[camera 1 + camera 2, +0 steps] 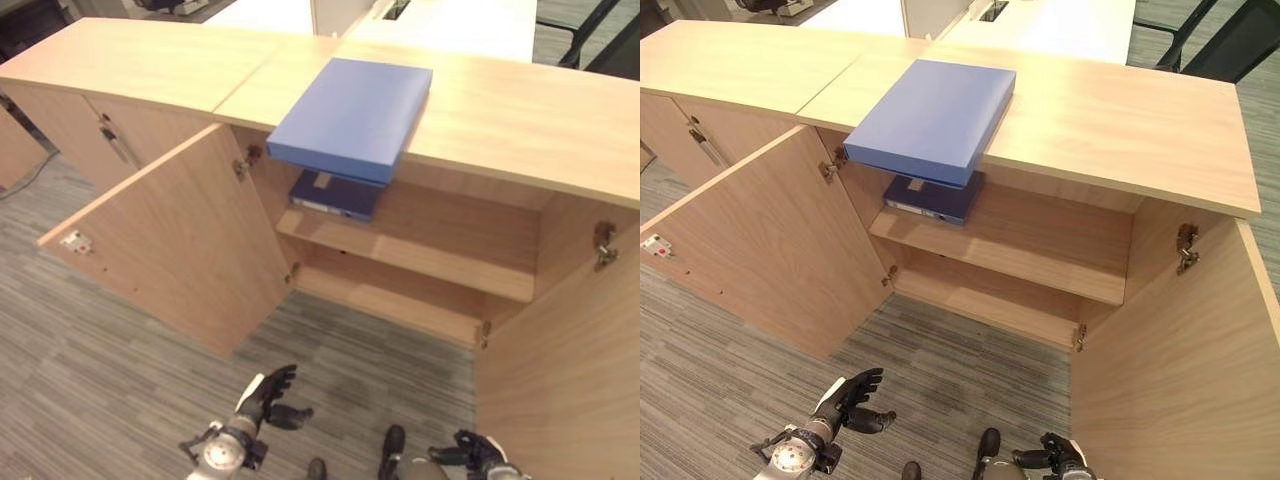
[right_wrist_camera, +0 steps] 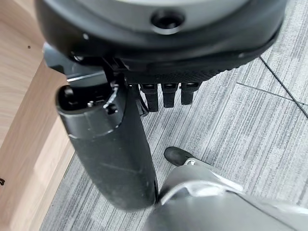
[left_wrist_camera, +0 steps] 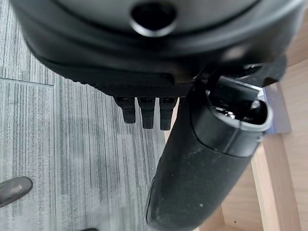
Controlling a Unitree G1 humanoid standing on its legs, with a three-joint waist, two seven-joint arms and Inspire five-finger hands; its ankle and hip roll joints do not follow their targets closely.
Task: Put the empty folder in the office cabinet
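Grey striped carpet [image 1: 120, 390] in an office, a low wooden cabinet [image 1: 1090, 110] ahead with both doors swung wide. Nearest, low in the head views: left hand [image 1: 268, 396] hanging over the carpet, fingers relaxed and spread, holding nothing; right hand [image 1: 478, 448] just beside the right door [image 1: 1170, 370], fingers loosely extended in its wrist view, also empty. Beyond the left hand and off to its outer side, the left door [image 1: 170, 240] stands open. Farther on and above both hands, the lower shelf [image 1: 980, 295] is bare; the upper shelf [image 1: 1040, 245] carries a dark blue binder [image 1: 335, 195] lying flat toward the left hand's side. Farthest and highest, the blue folder [image 1: 350, 115] lies flat on the cabinet top, its near corner overhanging the front edge directly above the binder, well apart from both hands. Judgement: the pickup has not begun. Both hands likely need to rise together, take the overhanging end from either side, keep the folder level, draw it clear of the edge, then lower it into the open span of the upper shelf beside the binder, minding both doors.
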